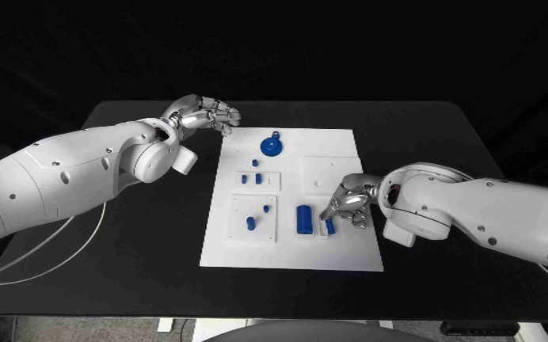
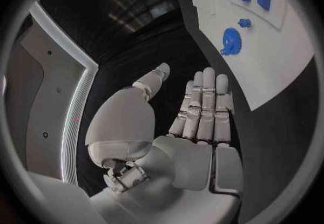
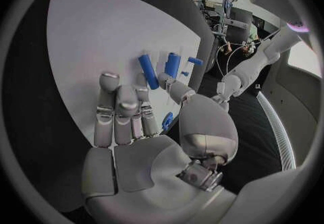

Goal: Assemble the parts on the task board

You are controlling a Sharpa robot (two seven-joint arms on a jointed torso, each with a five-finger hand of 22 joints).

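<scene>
My right hand (image 1: 352,199) hovered over the task board (image 1: 331,148) by the long blue bar (image 1: 304,218), seemingly pinching a small blue part (image 3: 167,120). My left hand (image 1: 206,115), fingers extended and empty, hovered over the bench beside the board's far corner, near the blue wheel (image 1: 272,146). Most parts looked unassembled.

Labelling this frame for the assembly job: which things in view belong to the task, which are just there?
Belongs to the job:
white rectangular task board
round blue gear-like part
long blue cylindrical part
small blue pegs
right hand, over the board's right side
left hand, open, off the board

Just there:
black table
white cable
</scene>
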